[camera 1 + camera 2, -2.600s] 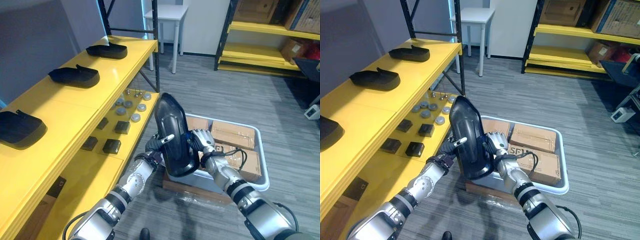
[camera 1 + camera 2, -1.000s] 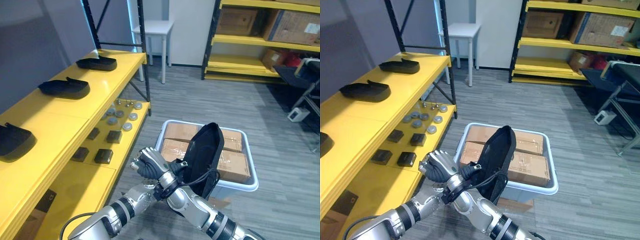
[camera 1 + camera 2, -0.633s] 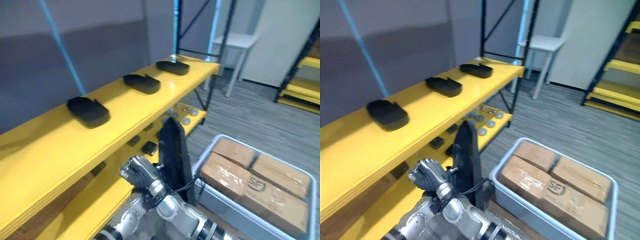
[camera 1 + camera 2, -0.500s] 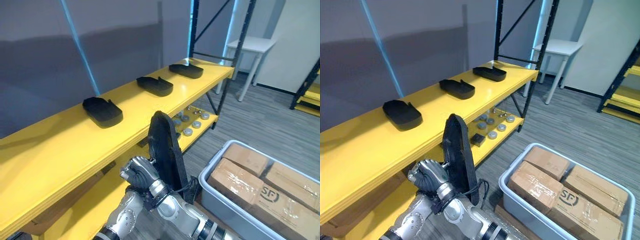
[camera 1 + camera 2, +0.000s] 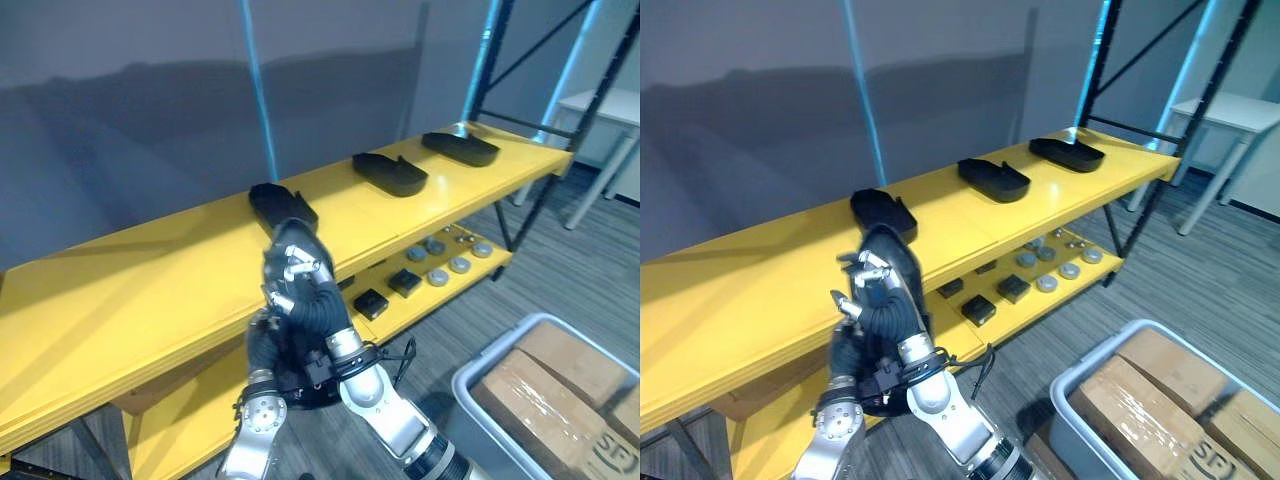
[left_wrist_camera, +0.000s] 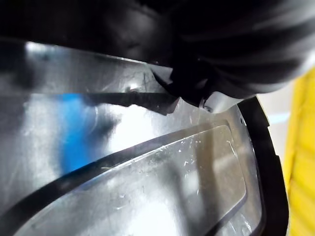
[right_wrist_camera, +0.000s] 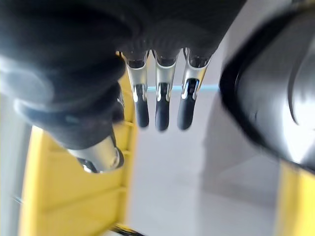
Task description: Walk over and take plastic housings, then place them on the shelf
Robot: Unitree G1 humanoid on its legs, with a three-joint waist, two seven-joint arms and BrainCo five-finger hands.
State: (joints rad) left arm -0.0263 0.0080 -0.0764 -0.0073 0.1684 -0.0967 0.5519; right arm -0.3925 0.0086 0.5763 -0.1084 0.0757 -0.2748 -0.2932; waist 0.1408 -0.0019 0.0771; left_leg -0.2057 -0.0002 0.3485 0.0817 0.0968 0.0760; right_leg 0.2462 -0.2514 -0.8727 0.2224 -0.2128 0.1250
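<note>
While both hands are up at the front edge of the yellow shelf (image 5: 150, 290), the black plastic housing (image 5: 895, 262) stands upright between them, in front of the top board. Right hand (image 5: 312, 305): fingers (image 7: 157, 105) straight, lying beside the housing's rim. Left hand (image 5: 264, 345): lower, close against the housing's inner face; grip cannot be told. Three other housings (image 5: 390, 173) lie in a row on the top board.
</note>
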